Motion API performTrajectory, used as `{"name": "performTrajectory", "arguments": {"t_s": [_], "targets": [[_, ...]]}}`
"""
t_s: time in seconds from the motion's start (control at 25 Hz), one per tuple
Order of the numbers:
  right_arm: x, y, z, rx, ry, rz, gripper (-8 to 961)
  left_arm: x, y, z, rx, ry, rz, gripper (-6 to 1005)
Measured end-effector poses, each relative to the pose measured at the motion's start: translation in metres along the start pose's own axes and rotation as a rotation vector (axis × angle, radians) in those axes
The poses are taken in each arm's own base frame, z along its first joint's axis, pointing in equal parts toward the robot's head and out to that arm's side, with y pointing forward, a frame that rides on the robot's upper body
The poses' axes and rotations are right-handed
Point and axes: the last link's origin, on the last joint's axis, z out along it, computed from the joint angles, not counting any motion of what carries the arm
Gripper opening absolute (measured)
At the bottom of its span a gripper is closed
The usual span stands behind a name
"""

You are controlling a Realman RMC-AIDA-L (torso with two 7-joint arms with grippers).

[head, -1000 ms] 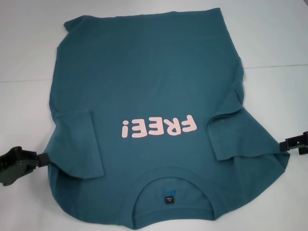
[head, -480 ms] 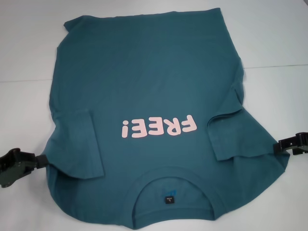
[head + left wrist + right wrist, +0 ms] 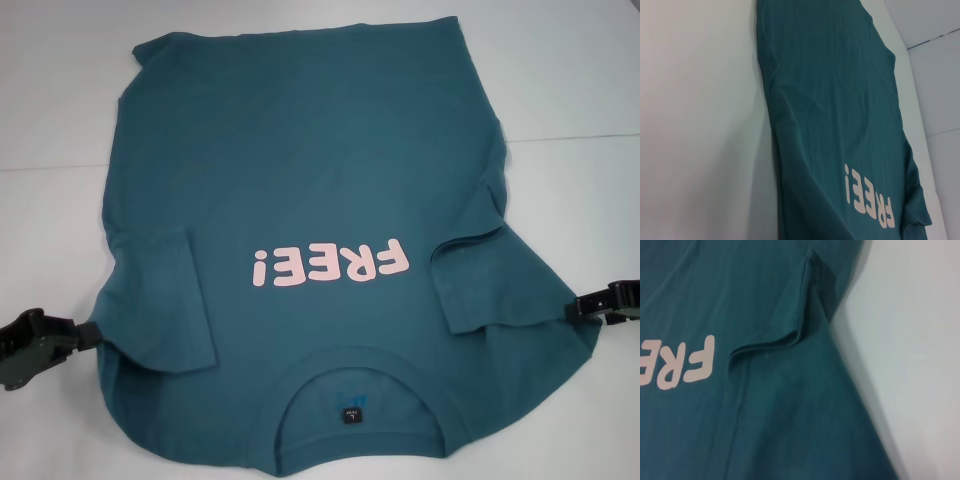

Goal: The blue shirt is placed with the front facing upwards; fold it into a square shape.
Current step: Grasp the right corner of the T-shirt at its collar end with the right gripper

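The blue shirt (image 3: pixel 310 170) lies flat on the white table, front up, with pink "FREE!" lettering (image 3: pixel 330 266) and its collar (image 3: pixel 355 385) toward me. Both sleeves are folded inward onto the body, one on the left (image 3: pixel 165 300) and one on the right (image 3: pixel 500 280). My left gripper (image 3: pixel 88 335) sits at the shirt's left shoulder edge, a little above the table. My right gripper (image 3: pixel 578 308) sits at the right shoulder edge. The left wrist view shows the shirt's side (image 3: pixel 835 100). The right wrist view shows the folded sleeve's hem (image 3: pixel 790 335).
The white table (image 3: pixel 60 150) surrounds the shirt on the left, right and far sides. A thin seam line (image 3: pixel 570 135) crosses the tabletop at the right. The shirt's near edge reaches the picture's bottom.
My right gripper has edged slightly inward and down toward the shirt's right shoulder edge. The left gripper has barely shifted. The shirt has not moved.
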Motion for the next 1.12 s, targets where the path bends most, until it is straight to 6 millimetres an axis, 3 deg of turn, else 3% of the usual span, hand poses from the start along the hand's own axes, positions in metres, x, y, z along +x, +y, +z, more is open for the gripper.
{"name": "performTrajectory", "arguments": {"t_s": [1.12], "targets": [[-0.006, 0.036, 0.026, -0.045, 0.051, -0.065, 731, -0.002, -0.003, -0.001, 0.003, 0.004, -0.005, 20]]}}
